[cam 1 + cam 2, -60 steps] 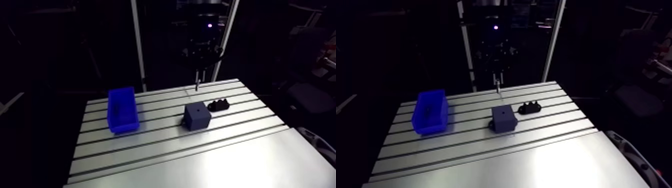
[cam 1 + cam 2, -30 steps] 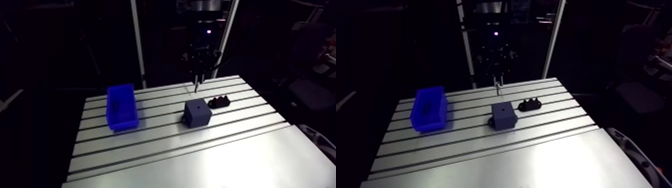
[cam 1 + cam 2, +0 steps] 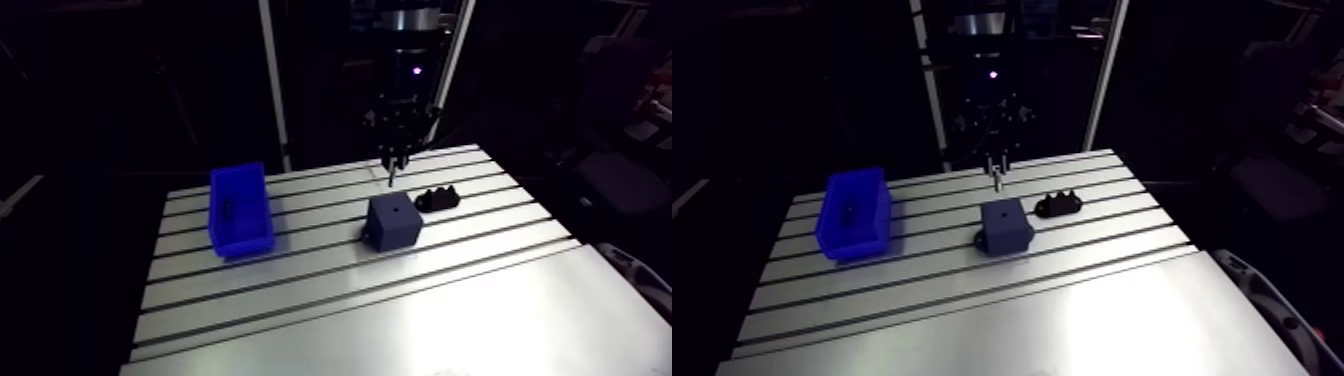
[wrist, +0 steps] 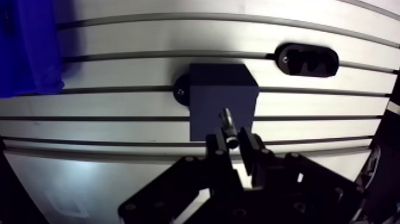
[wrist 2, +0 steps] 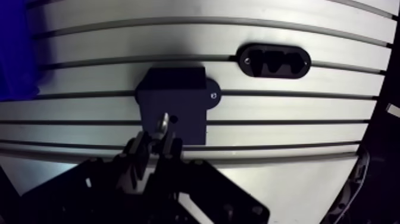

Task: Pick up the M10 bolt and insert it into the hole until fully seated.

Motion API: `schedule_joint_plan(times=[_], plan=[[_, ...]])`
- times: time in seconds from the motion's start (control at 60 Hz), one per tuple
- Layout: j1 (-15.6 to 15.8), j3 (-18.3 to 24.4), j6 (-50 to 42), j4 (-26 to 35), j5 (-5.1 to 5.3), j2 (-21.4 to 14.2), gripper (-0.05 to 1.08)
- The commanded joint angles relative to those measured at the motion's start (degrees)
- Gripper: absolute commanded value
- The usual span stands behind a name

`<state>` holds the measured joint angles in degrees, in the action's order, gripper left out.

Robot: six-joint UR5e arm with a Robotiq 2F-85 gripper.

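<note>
My gripper (image 4: 233, 143) is shut on the M10 bolt (image 4: 227, 124), a small silvery bolt that points down from between the fingers. Under it sits the dark blue block (image 5: 175, 104) on the slotted table (image 3: 330, 310); the hole (image 5: 173, 120) in its top face shows just beside the bolt's tip in the wrist view. In the arm view the gripper (image 3: 391, 160) hangs above the table's far part, just behind the block (image 3: 394, 221), with the bolt (image 3: 996, 180) clear of it.
A blue bin (image 3: 240, 210) with a small dark part inside stands to the left of the block. A black ridged holder (image 3: 438, 197) lies just right of the block. The table's near half is bare aluminium.
The gripper with the bolt has come a little nearer the block, and the camera has shifted with the arm. Block, bin and holder have kept their places.
</note>
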<state>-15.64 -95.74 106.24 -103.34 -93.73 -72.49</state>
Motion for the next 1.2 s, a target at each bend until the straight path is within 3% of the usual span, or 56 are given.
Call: schedule_joint_plan(times=[0.017,0.2,1.2], plan=[[-0.18,-0.70,-0.02,-0.07,0.00,0.22,1.08],[-0.52,-1.32,-0.02,-0.15,-0.62,0.21,1.08],[-1.05,-3.71,-0.20,-0.51,-0.53,-0.32,1.08]])
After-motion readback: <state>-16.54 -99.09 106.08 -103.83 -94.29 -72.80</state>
